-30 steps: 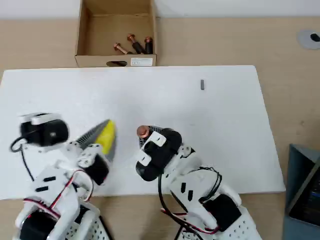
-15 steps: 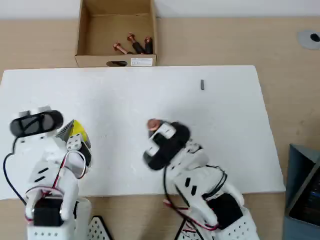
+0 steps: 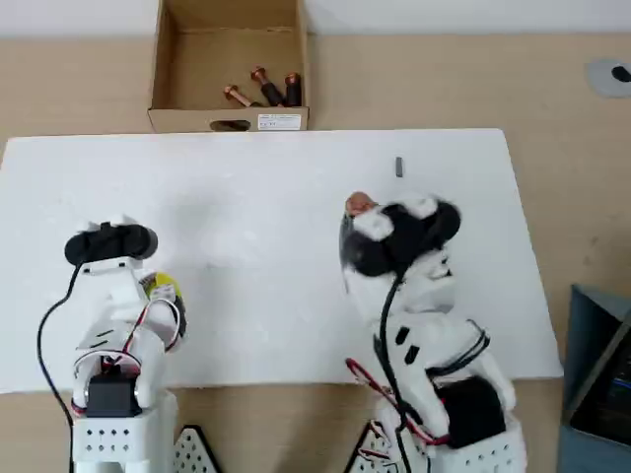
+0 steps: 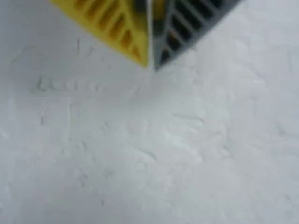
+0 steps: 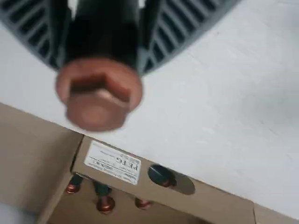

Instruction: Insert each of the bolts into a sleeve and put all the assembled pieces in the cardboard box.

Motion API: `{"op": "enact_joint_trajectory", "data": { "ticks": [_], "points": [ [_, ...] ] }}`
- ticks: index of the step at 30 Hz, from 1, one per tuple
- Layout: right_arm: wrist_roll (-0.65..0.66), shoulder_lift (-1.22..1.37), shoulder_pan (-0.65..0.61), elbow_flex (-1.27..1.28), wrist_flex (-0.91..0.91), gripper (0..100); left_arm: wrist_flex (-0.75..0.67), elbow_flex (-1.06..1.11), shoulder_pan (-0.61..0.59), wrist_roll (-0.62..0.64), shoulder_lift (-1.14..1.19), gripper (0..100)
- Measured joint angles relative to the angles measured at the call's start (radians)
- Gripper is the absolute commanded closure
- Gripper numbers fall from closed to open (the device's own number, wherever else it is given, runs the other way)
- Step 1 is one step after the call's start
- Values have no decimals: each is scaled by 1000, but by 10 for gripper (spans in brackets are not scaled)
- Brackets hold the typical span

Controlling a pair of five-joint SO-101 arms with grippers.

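My right gripper (image 5: 100, 60) is shut on an assembled piece, a black sleeve (image 5: 100, 32) with a copper bolt head (image 5: 98, 98) sticking out past the fingertips. From above, that bolt head (image 3: 359, 205) shows over the white mat, right of centre. The cardboard box (image 3: 177, 120) stands beyond the mat's far edge with three assembled pieces (image 3: 264, 89) inside; the right wrist view looks toward its front wall (image 5: 154, 184) and the pieces (image 5: 105, 201). My left gripper (image 4: 150, 58), yellow and grey fingers pressed together, is shut and empty over bare mat near the front left.
A small grey strip (image 3: 399, 167) lies on the white mat (image 3: 256, 197) toward the far right. A grey bin (image 3: 596, 374) stands at the right edge of the wooden table.
The right arm has carried the assembled piece forward and to the right across the mat. The left arm has pulled back and turned, its gripper now pointing down at the mat.
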Motion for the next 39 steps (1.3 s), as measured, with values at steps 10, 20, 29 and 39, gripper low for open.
{"op": "enact_joint_trajectory", "data": {
  "ticks": [10, 20, 29, 39],
  "points": [
    [-9, 571, 0, -446, -2, 989, 0, 25, 0, 0, 0, 998],
    [118, 1049, 0, -752, -230, 989, 0, 25, 0, 2, 0, 998],
    [295, 1438, -2, -964, -456, 989, 0, 25, 0, 0, 0, 998],
    [442, 1863, -2, -1211, -611, 988, 0, 25, 0, 0, 0, 998]
  ]
}}
